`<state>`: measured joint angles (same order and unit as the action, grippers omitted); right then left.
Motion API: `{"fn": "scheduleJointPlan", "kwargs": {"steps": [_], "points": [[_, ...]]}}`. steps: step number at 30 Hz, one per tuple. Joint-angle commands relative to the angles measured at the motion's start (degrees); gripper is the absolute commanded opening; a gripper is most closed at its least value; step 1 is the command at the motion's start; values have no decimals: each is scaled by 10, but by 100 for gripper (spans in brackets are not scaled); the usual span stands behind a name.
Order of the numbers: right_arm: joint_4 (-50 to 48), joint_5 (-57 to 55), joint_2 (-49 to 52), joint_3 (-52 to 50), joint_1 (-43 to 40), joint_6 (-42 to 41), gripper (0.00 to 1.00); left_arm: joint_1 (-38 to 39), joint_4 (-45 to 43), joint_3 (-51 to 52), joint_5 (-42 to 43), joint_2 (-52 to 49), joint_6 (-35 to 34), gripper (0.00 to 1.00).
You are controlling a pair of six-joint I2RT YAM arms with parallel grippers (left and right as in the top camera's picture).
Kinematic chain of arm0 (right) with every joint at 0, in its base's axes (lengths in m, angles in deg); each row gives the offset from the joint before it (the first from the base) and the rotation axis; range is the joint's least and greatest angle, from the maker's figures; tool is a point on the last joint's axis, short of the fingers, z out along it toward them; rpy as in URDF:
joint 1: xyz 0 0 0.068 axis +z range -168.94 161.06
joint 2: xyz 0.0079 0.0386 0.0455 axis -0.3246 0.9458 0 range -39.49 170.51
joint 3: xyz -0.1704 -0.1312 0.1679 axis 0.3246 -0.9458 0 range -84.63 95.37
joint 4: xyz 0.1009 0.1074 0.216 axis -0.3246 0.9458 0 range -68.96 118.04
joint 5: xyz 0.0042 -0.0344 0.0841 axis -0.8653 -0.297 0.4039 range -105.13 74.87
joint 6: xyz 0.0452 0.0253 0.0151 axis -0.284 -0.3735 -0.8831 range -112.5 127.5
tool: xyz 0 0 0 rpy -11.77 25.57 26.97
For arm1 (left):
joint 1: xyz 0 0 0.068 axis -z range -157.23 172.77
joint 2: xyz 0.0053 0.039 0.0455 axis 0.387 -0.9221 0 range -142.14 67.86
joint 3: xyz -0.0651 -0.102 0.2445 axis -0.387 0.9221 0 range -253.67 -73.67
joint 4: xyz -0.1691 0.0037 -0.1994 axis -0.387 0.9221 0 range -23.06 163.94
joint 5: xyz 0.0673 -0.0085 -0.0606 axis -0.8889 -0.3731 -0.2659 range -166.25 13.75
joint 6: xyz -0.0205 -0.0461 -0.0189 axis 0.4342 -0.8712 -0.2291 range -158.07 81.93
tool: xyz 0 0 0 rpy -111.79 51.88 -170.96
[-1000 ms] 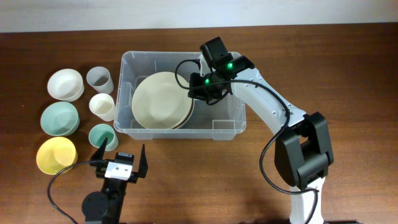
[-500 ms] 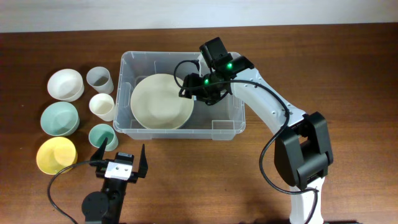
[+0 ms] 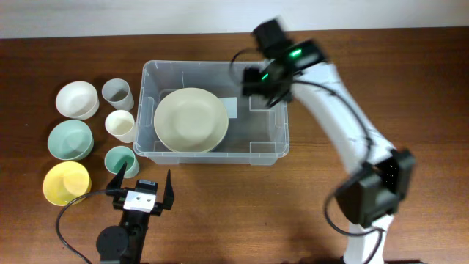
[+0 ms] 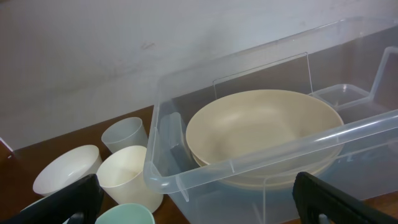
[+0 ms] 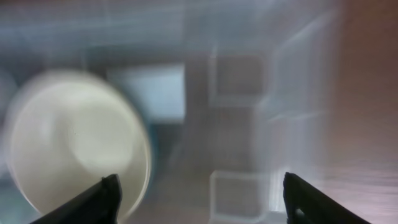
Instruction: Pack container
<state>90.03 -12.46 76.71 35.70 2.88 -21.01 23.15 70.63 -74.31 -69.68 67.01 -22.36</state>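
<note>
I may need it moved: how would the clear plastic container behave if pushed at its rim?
The clear plastic container looks thin-walled, so its rim may flex. Broad and low, it should slide rather than tip. The round cream plate lying loose inside could shift.

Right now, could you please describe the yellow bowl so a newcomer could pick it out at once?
Start at the large clear container at the centre; to its left in the overhead view stand three cups, then a column of three bowls. The yellow bowl is the lowest of that column, under the pale green bowl and white bowl, and the only yellow item.
</note>
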Motion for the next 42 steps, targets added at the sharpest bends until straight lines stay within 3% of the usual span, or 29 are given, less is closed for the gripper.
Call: {"fn": "scheduleJointPlan", "kwargs": {"steps": [1,3,11,19,29,42], "points": [[57,-103,-77,97,-71,13,91,-3,3,1,-4,4,9,100],[96,-124,-89,126,-110,13,99,-3,3,1,-4,4,9,100],[253,-160,-96,118,-322,12,99,-3,3,1,-4,4,9,100],[248,-110,-96,-9,-451,12,99,-3,3,1,-4,4,9,100],[151,-59,-96,-173,-469,11,99,-3,3,1,-4,4,9,100],[139,-59,-96,-190,-470,11,99,-3,3,1,-4,4,9,100]]}}
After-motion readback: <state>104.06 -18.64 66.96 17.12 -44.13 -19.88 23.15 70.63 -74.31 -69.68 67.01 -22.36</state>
